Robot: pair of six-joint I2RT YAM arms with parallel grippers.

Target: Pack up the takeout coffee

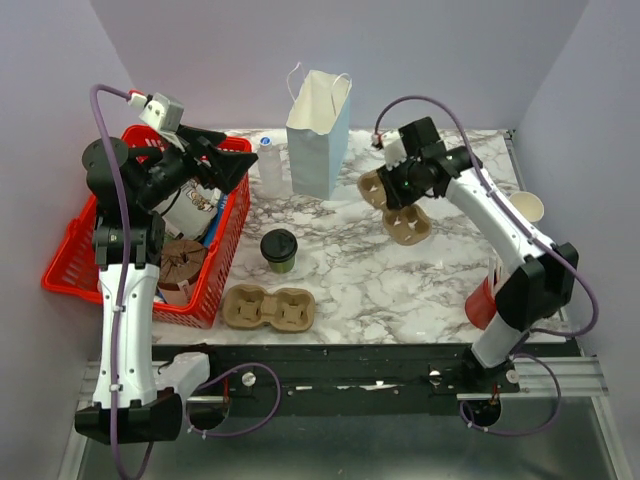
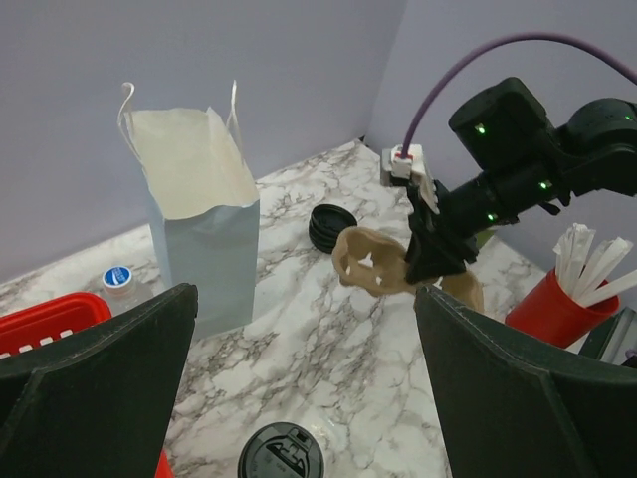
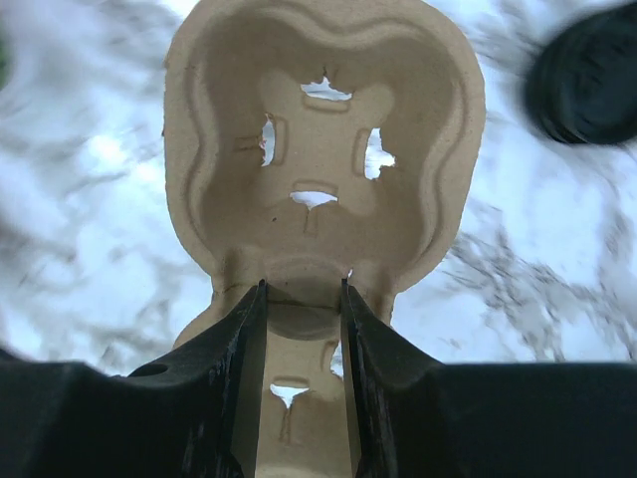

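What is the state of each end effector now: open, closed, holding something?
Left end effector: open, empty.
Right end effector: closed on a cardboard cup carrier.

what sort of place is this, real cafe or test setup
Likely a lab mock-up of a coffee counter: two robot arms bolted to a marble-look table, with a lidded cup, cardboard cup carriers and a paper bag.

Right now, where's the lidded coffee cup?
Top view: the takeout coffee stands upright left of centre, just right of the red basket, between the white paper bag behind it and the empty cardboard cup carrier in front.
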